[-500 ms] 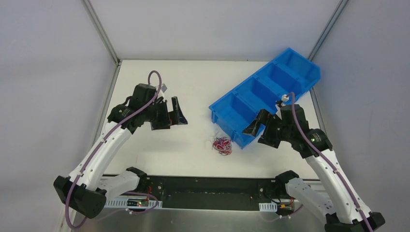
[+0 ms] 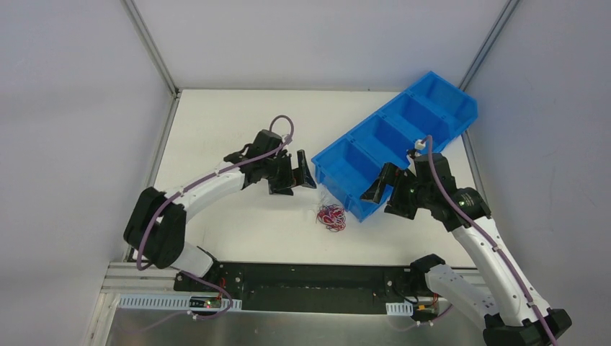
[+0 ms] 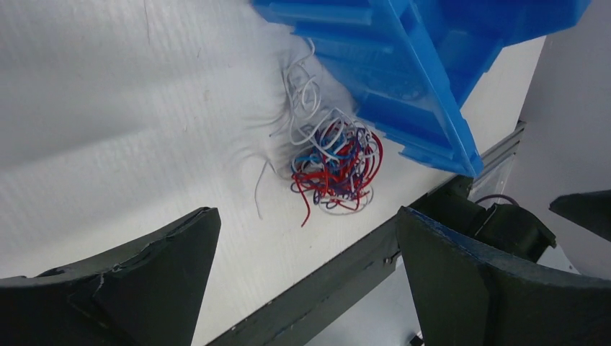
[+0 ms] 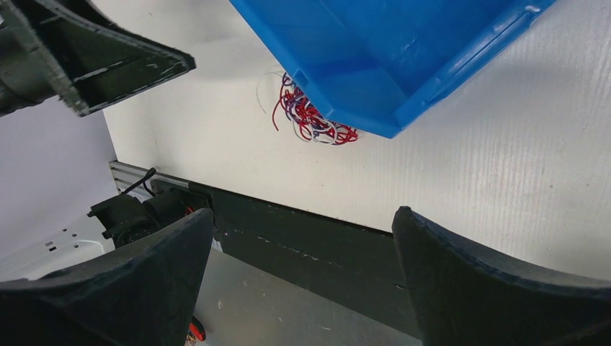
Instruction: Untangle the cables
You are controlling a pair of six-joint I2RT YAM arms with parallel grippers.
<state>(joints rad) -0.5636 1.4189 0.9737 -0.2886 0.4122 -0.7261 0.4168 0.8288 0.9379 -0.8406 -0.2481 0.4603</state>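
Observation:
The cables point(image 2: 331, 216) are a small tangle of thin red, blue and white wires lying on the white table against the near corner of the blue bin point(image 2: 393, 140). They also show in the left wrist view point(image 3: 335, 162) and in the right wrist view point(image 4: 310, 119), partly under the bin's edge. My left gripper point(image 2: 301, 173) is open and empty, above the table just left of the bin and behind the tangle. My right gripper point(image 2: 380, 189) is open and empty, over the bin's near end, to the right of the tangle.
The blue bin has several compartments and lies diagonally toward the back right corner; it also shows in the left wrist view point(image 3: 432, 65) and the right wrist view point(image 4: 403, 50). A black rail point(image 2: 310, 285) runs along the table's near edge.
My left arm has stretched to the right, bringing its open gripper from the table's left-middle to just left of the bin, near the cables. The right arm has hardly moved.

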